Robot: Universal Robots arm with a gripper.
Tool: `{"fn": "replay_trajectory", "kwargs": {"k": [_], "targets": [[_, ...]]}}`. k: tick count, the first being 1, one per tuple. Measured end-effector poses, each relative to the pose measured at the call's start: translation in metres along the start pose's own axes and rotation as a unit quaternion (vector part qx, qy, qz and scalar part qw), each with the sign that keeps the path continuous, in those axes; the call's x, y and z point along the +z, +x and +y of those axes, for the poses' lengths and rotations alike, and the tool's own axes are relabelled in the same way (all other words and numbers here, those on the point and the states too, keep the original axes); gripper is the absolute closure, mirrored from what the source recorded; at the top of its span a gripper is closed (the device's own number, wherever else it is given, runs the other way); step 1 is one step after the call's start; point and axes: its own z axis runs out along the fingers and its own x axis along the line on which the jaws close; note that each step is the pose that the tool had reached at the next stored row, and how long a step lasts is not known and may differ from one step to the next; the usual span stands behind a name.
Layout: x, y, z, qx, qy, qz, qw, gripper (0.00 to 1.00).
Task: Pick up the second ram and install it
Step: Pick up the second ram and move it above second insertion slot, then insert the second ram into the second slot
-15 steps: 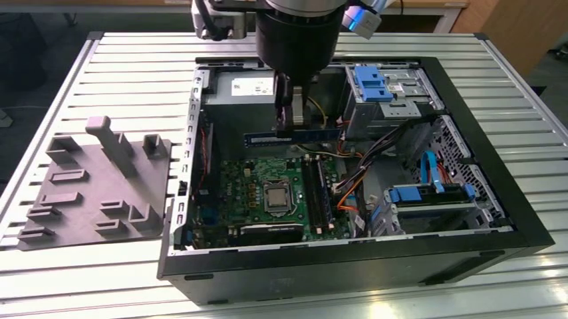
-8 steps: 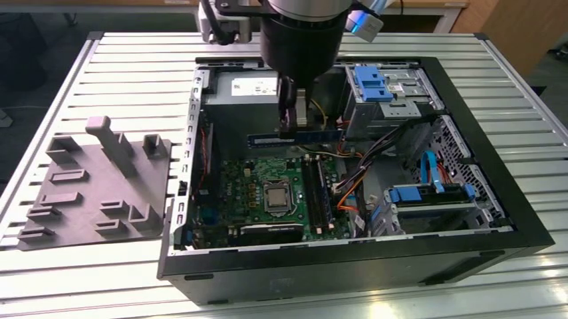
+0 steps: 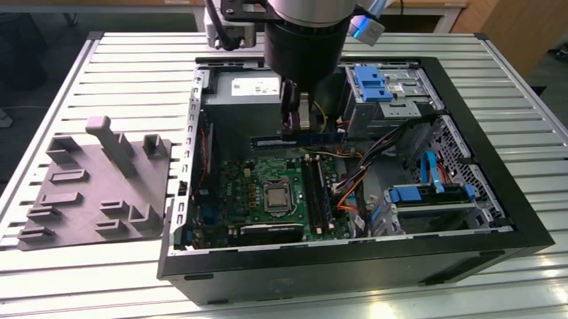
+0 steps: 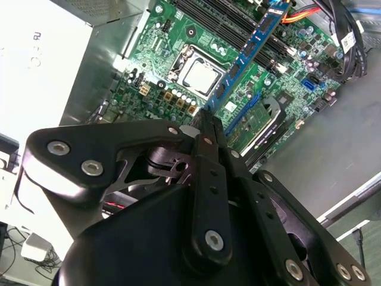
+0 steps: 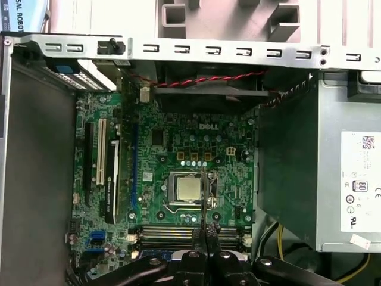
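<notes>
Robot arm at work inside an open computer case (image 3: 355,266): the end effector (image 4: 208,119) is seen clenched on the second ram (image 3: 273,141), which is gripped near its middle and held in the air above the motherboard (image 3: 239,183). The stick is carried level, with its long axis laid from the exterior view's left to that view's right. Beneath it the memory slots (image 3: 316,193) are found, and they are judged to run crosswise to the stick, not in line with it. The processor socket (image 3: 277,197) is set just beside the slots, while a bundle of cables (image 3: 355,176) is draped close on their other side and could be snagged. Farther back the power supply (image 3: 239,86) is mounted against the case wall. The grey holder tray (image 3: 89,193) is seen on the slatted worktop (image 3: 133,60), well apart from the stick
</notes>
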Motion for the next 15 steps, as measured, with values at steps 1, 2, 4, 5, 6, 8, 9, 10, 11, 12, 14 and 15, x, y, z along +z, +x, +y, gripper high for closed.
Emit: {"fn": "replay_trajectory", "kwargs": {"k": [1,2,4,5,6,8,9,10,11,12,14,15], "targets": [[0.0006,0.0000,-0.0002,0.000,0.0000,0.0000,1.0000,0.88],[0.0012,0.0000,-0.0005,0.000,0.0000,0.0000,1.0000,0.88],[0.0022,0.0000,-0.0008,0.000,0.0000,0.0000,1.0000,0.88],[0.0027,0.0000,-0.0009,0.000,0.0000,0.0000,1.0000,0.88],[0.0032,0.0000,-0.0010,0.000,0.0000,0.0000,1.0000,0.88],[0.0043,0.0000,-0.0011,0.000,0.0000,0.0000,1.0000,0.88],[0.0047,0.0000,-0.0012,0.000,0.0000,0.0000,1.0000,0.88],[0.0048,0.0000,-0.0012,0.000,0.0000,0.0001,1.0000,0.88],[0.0048,0.0000,-0.0011,0.000,0.0000,0.0001,1.0000,0.88],[0.0053,-0.0002,-0.0012,0.000,0.0000,0.0000,1.0000,0.88],[0.0058,-0.0003,-0.0012,0.000,0.0000,0.0000,1.0000,0.88],[0.0058,-0.0003,-0.0012,0.000,0.0000,0.0000,1.0000,0.88]]}}
